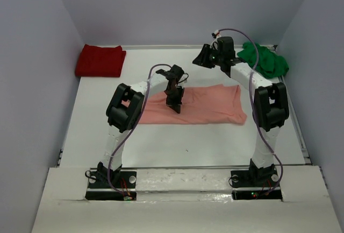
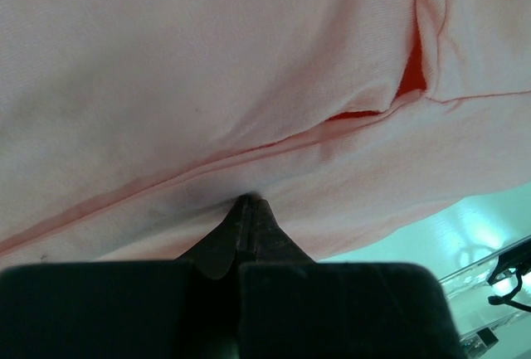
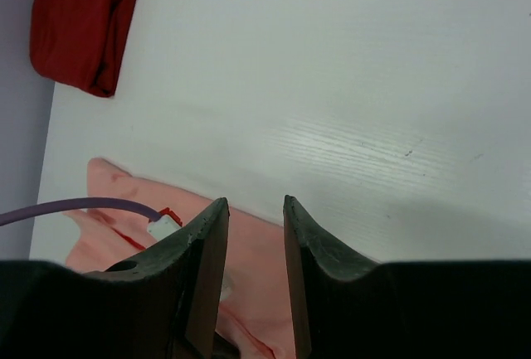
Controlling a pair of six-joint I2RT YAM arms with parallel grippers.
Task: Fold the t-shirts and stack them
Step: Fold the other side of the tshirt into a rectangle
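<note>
Salmon-pink shirt laid out flat across the middle of the surface; dark red shirt folded in the far left corner, green shirt bunched in the far right. Soft, light, limp cloth: no stiffness, likely to sag and drag along when lifted, prone to slipping out of a shallow pinch. Best taken at a hem, sleeve edge or corner, where doubled cloth gives the pads something to bite, ideally at two points at once to keep the edge straight. Left hand fully closed, tips pointed down and pressed into the pink cloth beside a layered edge; perhaps a small pinch caught between them, too close up to tell. Right hand raised over the far side of the surface, fingers parted about halfway, nothing between them, clear of all three shirts.
</note>
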